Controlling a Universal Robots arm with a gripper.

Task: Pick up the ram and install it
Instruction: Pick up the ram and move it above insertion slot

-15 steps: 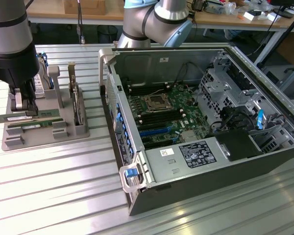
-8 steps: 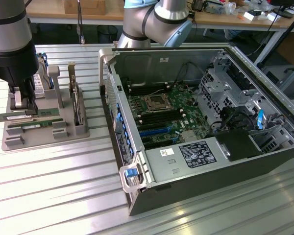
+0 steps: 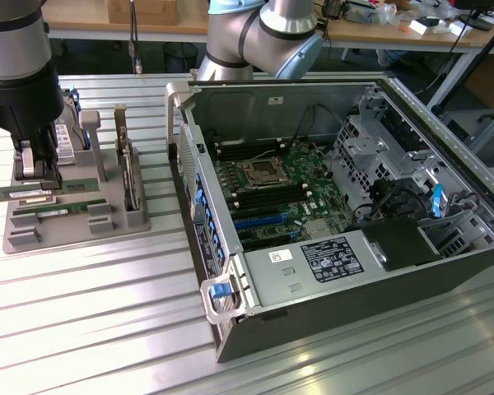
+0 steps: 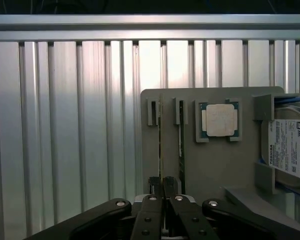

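Hand (image 4: 163, 187) clamped together on the top edge of the ram (image 4: 160, 145), which is held above the grey holder (image 4: 215, 175) on the counter (image 4: 65, 125). Pick-up judged done. Installation not done: the open computer case (image 3: 199, 206) stands well apart.

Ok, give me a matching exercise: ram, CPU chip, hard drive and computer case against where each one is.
1 ram
2 CPU chip
3 hard drive
4 computer case

A lid off, beside the grey holder
B in the holder's square recess
C clamped in the gripper
D large white label, holder's end

Pairs: 1-C, 2-B, 3-D, 4-A
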